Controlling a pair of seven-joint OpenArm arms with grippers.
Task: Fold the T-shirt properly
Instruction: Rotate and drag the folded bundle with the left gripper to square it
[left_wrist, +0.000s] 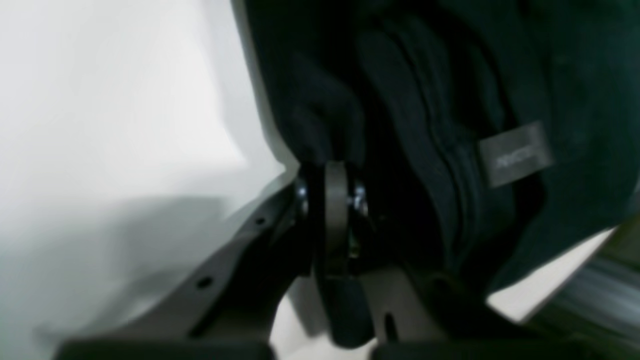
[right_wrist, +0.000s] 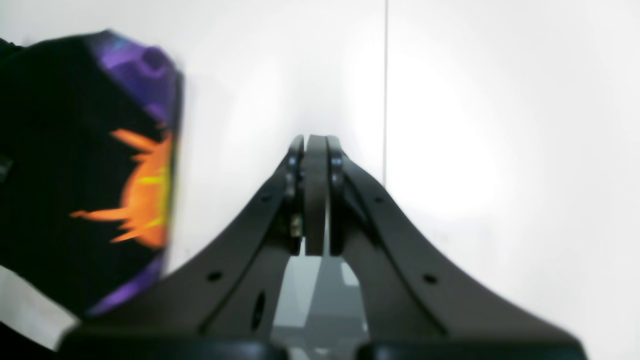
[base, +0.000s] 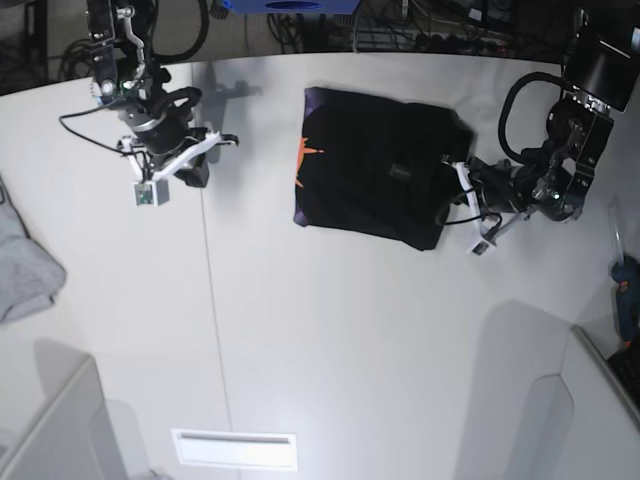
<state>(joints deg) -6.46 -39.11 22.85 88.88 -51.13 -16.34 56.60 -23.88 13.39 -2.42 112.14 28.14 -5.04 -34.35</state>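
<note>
The black T-shirt (base: 375, 170) lies folded in a rough rectangle at the table's far middle. Its purple neckband and orange mark (base: 303, 152) face the base view's left. In the left wrist view my left gripper (left_wrist: 334, 170) is shut, with a bunched fold of the T-shirt (left_wrist: 450, 100) at its tips beside a small grey label (left_wrist: 515, 155). In the base view that left gripper (base: 452, 190) sits at the shirt's right edge. My right gripper (right_wrist: 316, 142) is shut on nothing above bare table. It hangs well left of the shirt (right_wrist: 75, 175), where the base view shows the right gripper (base: 192, 172).
A light grey garment (base: 25, 265) lies at the table's left edge. A blue object (base: 628, 300) sits off the right edge. A white strip (base: 235, 450) lies near the front. A thin seam (base: 210, 300) runs down the white table.
</note>
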